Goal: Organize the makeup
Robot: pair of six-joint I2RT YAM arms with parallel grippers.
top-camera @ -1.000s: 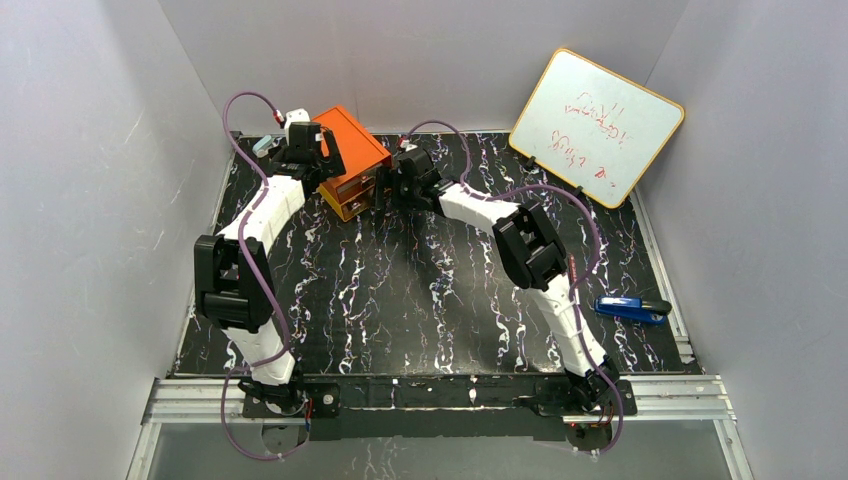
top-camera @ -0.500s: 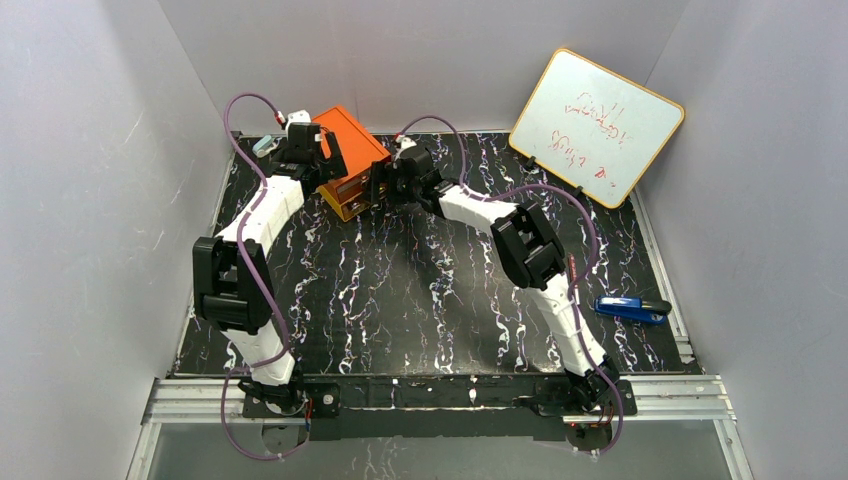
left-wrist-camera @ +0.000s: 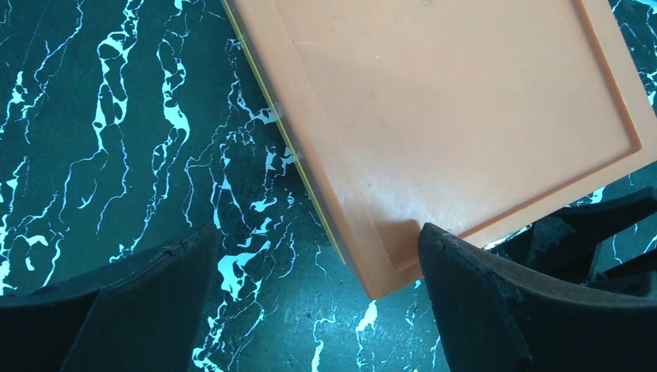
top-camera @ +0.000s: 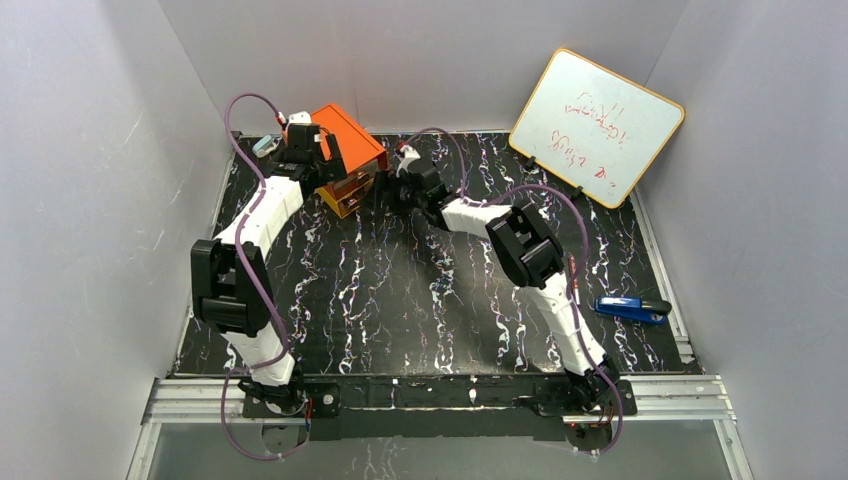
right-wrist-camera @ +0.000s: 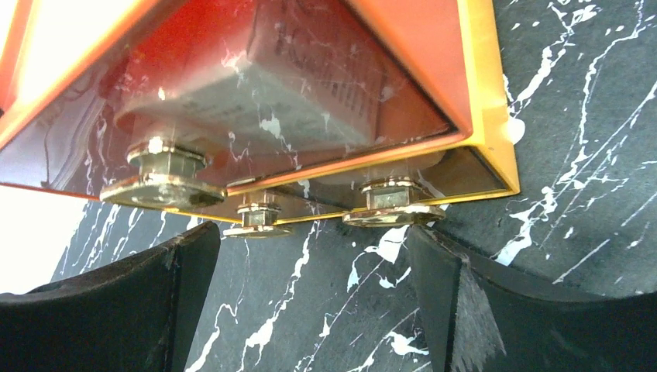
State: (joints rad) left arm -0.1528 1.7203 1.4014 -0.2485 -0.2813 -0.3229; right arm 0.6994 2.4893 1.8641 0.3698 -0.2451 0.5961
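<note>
From above, the orange box [top-camera: 345,150] sits at 11 o'clock on the table [top-camera: 420,300]. The left gripper [top-camera: 316,150] hangs over its lid and the right gripper [top-camera: 390,174] is at its front. No makeup lies loose anywhere on the table. Judging by that, the sorting looks almost finished, with the makeup likely inside the box and little left beyond backing the arms away. I count one box, one whiteboard [top-camera: 597,125] at 1 o'clock, one blue stapler [top-camera: 633,309] at 4 o'clock, and one small pale-blue object [top-camera: 263,146] at 11 o'clock behind the left arm.

In the left wrist view, the left gripper's fingers [left-wrist-camera: 116,310] are spread wide and hold nothing. The corner of the box lid lies between them at 5 o'clock.

In the right wrist view, the right gripper's fingers [right-wrist-camera: 527,310] are also apart and empty, just below the box front. Three gold knobs [right-wrist-camera: 391,206] line that front, and the drawers look pushed in. One pale printed block [right-wrist-camera: 256,85] shows through the clear front at 11 o'clock. I cannot tell whether it is makeup.
</note>
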